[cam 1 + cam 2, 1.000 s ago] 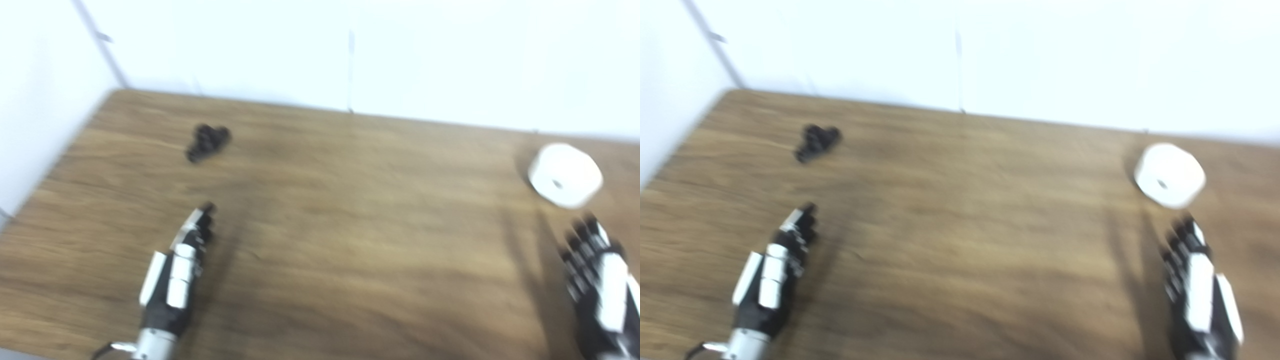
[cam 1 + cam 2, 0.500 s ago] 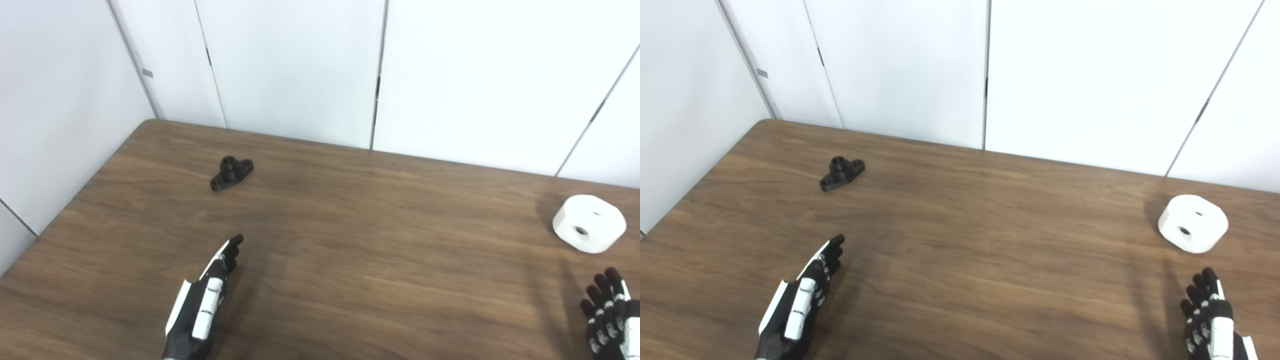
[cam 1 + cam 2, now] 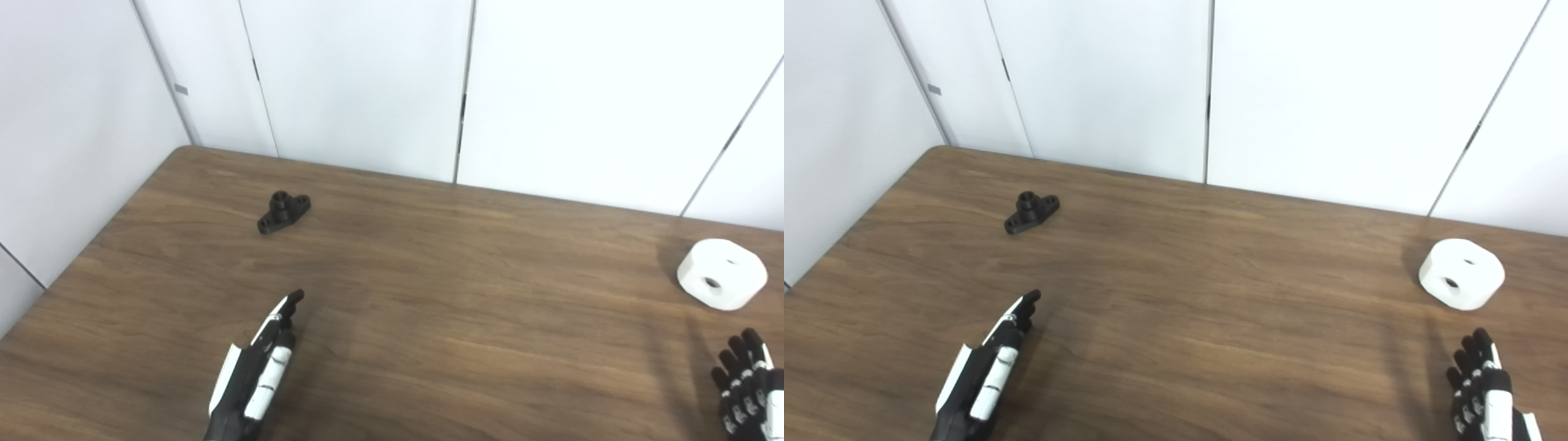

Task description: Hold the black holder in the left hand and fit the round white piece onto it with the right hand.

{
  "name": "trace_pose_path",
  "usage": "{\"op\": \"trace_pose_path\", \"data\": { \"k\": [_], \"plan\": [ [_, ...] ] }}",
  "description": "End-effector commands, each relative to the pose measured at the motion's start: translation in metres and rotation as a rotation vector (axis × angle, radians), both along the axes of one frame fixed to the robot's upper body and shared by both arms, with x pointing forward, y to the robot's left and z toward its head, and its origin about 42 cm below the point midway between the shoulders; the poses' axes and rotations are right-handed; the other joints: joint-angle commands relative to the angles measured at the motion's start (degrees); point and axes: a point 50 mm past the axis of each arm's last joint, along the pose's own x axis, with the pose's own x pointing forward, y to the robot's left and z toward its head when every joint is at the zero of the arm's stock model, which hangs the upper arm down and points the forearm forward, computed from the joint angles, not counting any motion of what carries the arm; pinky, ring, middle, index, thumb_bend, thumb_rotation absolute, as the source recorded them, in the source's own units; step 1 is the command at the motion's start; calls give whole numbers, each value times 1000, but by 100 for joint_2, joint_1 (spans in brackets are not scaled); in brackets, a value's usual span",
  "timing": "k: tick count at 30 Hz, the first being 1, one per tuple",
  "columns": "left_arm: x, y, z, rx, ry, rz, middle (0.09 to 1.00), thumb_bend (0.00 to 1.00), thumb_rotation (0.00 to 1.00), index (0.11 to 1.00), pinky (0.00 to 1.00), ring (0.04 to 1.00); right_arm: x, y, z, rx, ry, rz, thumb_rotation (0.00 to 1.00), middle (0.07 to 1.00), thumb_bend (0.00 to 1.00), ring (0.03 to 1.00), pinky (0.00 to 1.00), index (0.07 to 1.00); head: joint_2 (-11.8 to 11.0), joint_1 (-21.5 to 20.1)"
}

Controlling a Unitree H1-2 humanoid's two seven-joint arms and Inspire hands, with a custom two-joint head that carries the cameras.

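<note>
On the wooden worktop [image 3: 429, 294] nothing sits inside anything else: the two loose parts lie bare on the wood, well apart from each other. At the far left lies the black holder [image 3: 283, 212], a small flat-based piece with a short round post standing up from its middle, resting on its base and turned at a slant. Nearer and a little to the right of it, the left hand [image 3: 254, 373] reaches in from the near edge, seen edge-on, its fingers [image 3: 288, 304] stretched out straight and close together, pointing toward the far side and holding nothing; the holder lies well beyond the fingertips and slightly left of them, with bare wood between. Across the wide middle of the worktop, at the far right, sits the round white piece [image 3: 721, 282], a thick disc with holes in its top face. Just nearer than it, at the near right corner, the right hand [image 3: 1482, 395] shows its thumb side, fingers [image 3: 1473, 352] extended and slightly spread, empty, their tips near the white piece without touching it. White wall panels [image 3: 367, 79] stand behind the worktop.
</note>
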Motion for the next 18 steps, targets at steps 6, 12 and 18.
{"op": "trace_pose_path", "data": {
  "k": [6, 12, 18],
  "plan": [
    [2, 13, 37, 206, -43, 112, 961, 535, 418, 915, 890, 950, -47, -13, -17, -68, 81, 1, 1000, 1000, 511, 1000, 1000, 1000, -39, -25],
    [32, 42, 65, 380, -112, 236, 935, 680, 182, 891, 864, 917, -47, -12, -17, -63, 85, 1, 1000, 1000, 536, 1000, 1000, 1000, -40, -47],
    [60, 56, 79, 527, -107, 310, 897, 726, 173, 860, 850, 897, -47, -12, -18, -65, 89, -3, 1000, 1000, 528, 1000, 1000, 1000, -59, -19]
  ]
}}
